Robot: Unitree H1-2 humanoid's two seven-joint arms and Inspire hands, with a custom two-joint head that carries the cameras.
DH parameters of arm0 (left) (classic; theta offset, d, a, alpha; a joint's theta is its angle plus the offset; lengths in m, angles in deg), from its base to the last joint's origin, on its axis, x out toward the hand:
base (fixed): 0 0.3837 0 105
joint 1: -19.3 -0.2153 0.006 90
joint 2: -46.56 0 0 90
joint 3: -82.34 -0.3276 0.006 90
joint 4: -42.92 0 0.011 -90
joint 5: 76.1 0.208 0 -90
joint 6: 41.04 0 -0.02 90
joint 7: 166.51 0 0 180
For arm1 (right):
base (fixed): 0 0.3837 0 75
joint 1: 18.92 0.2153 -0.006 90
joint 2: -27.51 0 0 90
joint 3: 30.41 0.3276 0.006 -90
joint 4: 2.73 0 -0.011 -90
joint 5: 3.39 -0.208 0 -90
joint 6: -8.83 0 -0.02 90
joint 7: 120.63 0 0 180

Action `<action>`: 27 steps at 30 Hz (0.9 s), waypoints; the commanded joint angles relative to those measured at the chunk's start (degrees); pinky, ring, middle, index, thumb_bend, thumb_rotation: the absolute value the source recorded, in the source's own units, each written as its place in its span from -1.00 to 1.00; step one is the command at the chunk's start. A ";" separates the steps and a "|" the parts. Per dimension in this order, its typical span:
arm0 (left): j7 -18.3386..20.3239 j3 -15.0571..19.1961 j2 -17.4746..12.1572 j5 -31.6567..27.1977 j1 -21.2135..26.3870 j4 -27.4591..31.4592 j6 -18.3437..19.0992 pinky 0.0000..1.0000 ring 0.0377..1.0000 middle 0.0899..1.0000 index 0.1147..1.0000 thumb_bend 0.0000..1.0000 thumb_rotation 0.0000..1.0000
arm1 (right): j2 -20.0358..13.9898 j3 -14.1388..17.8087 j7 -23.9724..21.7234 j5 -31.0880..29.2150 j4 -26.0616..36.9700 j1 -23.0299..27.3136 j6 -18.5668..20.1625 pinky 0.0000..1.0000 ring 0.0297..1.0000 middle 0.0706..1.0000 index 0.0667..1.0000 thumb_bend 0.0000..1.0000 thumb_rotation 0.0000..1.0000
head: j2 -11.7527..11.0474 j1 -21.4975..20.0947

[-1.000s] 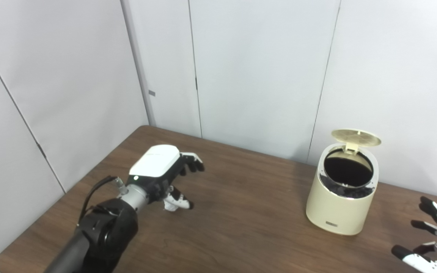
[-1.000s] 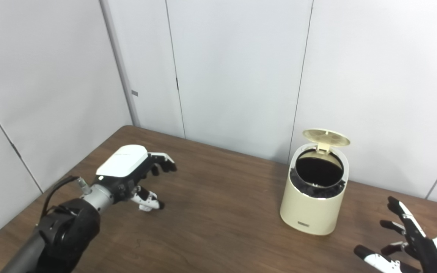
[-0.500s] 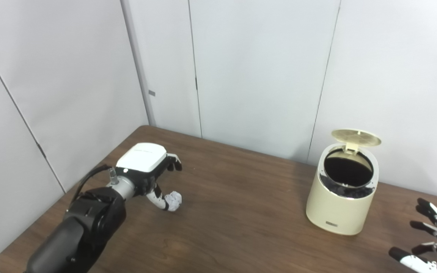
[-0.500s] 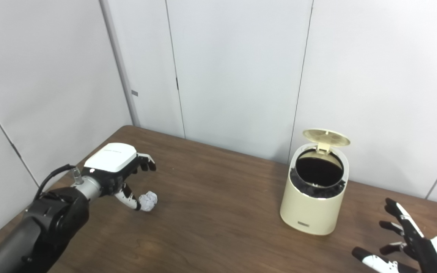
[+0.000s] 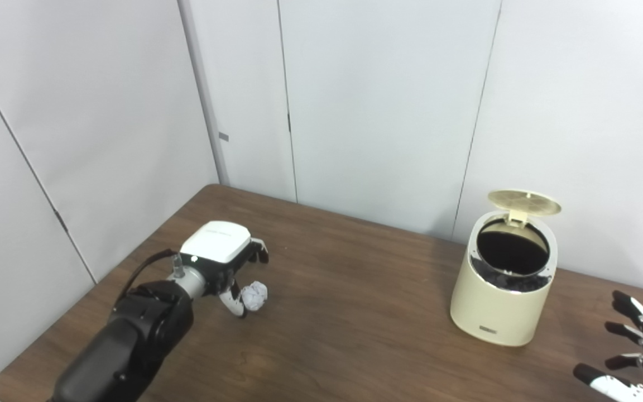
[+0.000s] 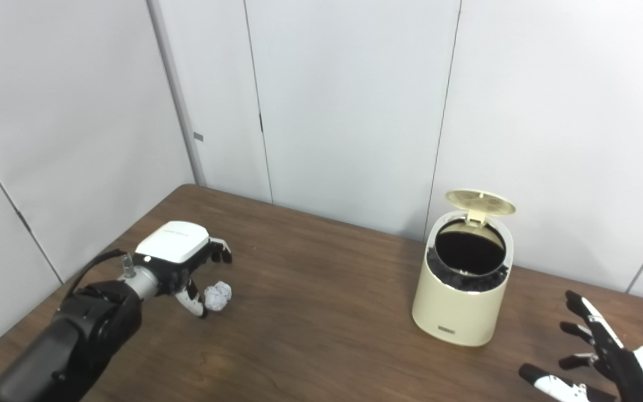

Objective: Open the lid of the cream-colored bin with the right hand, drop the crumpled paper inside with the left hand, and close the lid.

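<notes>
left robot hand (image 5: 221, 262) open beside crumpled paper (image 5: 254, 295); right robot hand (image 6: 600, 357) open, splayed; bin (image 5: 500, 301) lid (image 5: 524, 201) up.

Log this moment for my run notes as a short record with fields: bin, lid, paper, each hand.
bin: cream-colored bin upright on the wooden table, dark liner inside
lid: lid raised, opening exposed
paper: crumpled paper lying on the table, not lifted
left hand: left hand open, beside the paper, fingers curved over it
right hand: right hand open, fingers spread, apart from the bin
</notes>
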 commanded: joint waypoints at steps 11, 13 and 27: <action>-5.73 -1.62 -0.03 3.08 2.44 -4.95 -1.36 0.03 0.24 0.35 0.34 0.64 -0.97 | -0.42 0.29 0.54 -0.35 2.11 1.69 -1.67 0.11 0.66 0.86 0.84 0.56 -0.05 | 0.42 -0.55; -6.25 -1.98 0.24 3.59 2.48 -5.74 -1.20 0.01 0.21 0.33 0.34 0.64 -0.99 | -0.45 0.15 0.64 0.12 2.28 1.58 -1.52 0.12 0.66 0.86 0.85 0.56 -0.02 | 0.54 -0.61; -3.89 -4.70 0.09 6.34 2.90 -8.31 -0.38 0.11 0.32 0.41 0.33 0.60 -1.00 | -0.67 0.51 0.39 0.56 3.98 0.51 -0.19 0.09 0.64 0.87 0.87 0.52 -0.02 | 1.25 -0.93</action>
